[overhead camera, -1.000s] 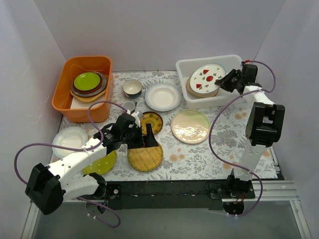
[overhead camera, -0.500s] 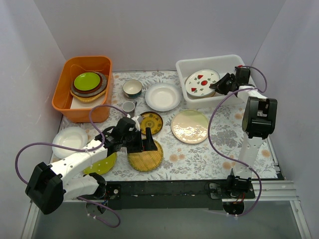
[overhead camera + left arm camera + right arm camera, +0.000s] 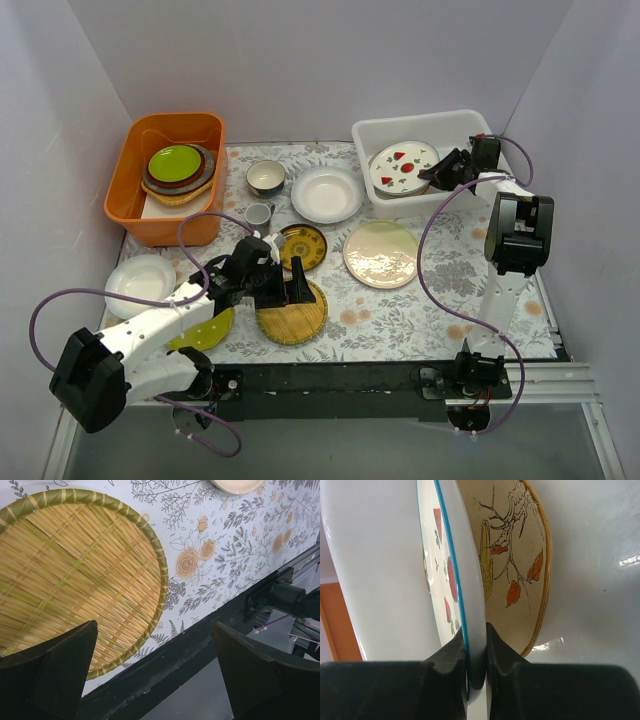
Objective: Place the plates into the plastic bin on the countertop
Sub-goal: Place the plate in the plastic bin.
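The right gripper is pinched narrow on the rim of the strawberry plate, which hangs tilted inside the white plastic bin, directly over a cream leaf-sprig plate already lying there. The right wrist view shows the fingers clamping the blue-edged rim from both faces. Whether the plate's far edge already rests on the one below is hard to tell from these views.

To finish this step well, lower the held edge until the strawberry plate lies flat and centred on the leaf-sprig plate. Only then spread the fingers, and draw back along the rim's plane so the lower finger slips out without lifting or dragging the stack. Releasing while tilted would probably let it slap down or slide against the bin wall.

The left gripper stands wide and holds nothing, poised well above the far part of the woven-straw plate on the desk. That looks like the next pick.
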